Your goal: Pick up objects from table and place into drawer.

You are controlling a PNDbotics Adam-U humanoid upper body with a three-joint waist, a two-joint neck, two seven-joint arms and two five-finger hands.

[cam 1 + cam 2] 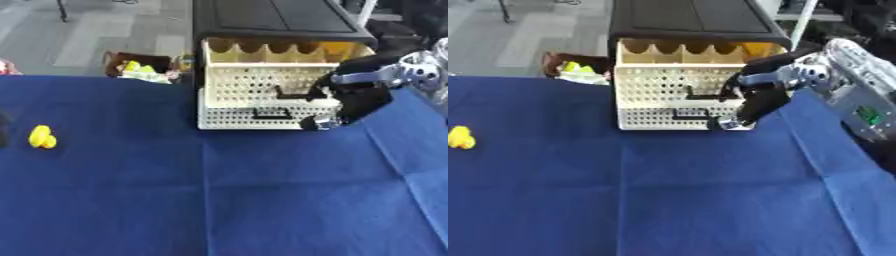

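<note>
A table covered with a dark blue cloth [219,200] fills the lower part of both views, the cloth marked by shallow fold creases. Beyond its far edge lies a grey floor [96,35] in large pale panels, lit evenly. On that floor, close to the table's edge, stands a dark open box [136,64] holding yellow and pale items that cannot be identified.
</note>
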